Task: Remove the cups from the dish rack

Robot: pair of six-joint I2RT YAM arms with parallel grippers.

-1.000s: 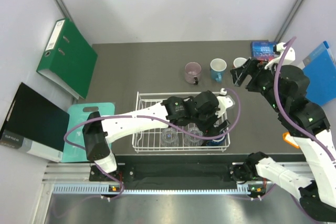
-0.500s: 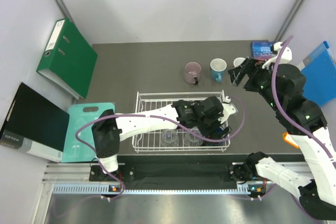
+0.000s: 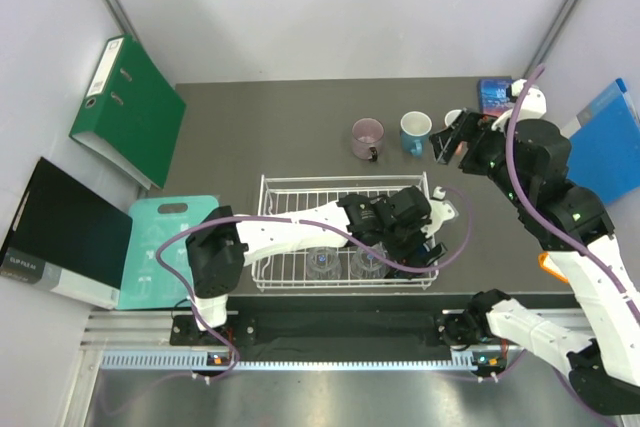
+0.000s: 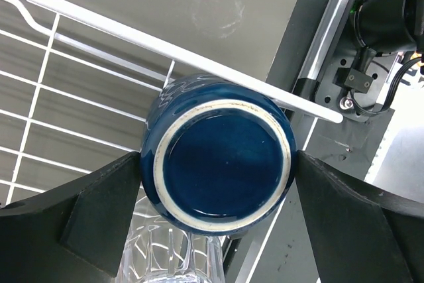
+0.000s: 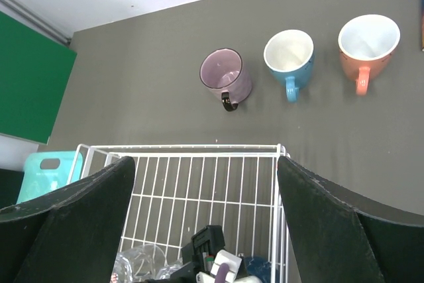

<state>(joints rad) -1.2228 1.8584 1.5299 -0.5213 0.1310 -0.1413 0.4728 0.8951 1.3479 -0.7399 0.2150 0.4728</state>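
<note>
The white wire dish rack [image 3: 345, 180] sits at the middle of the table. My left gripper [image 3: 415, 242] is down in its near right corner. In the left wrist view [image 4: 217, 157] it is open, with a finger [image 4: 99, 217] on each side of the upside-down dark navy mug [image 4: 222, 157]. Two clear glass tumblers [image 3: 322, 261] [image 3: 365, 262] stand in the rack next to it. The mauve mug [image 3: 367, 135], light blue mug [image 3: 415, 131] and orange mug [image 5: 368, 39] stand upright behind the rack. My right gripper [image 3: 450, 142] hovers open and empty above them.
A teal cutting board [image 3: 160, 247], a green binder [image 3: 128, 107] and a black folder [image 3: 60, 232] lie to the left. A blue folder [image 3: 610, 142] and a blue book [image 3: 497, 94] lie at the far right. The rack's rim [image 4: 199, 54] runs just beside the navy mug.
My left gripper has moved down around the navy mug. My right gripper has shifted slightly left.
</note>
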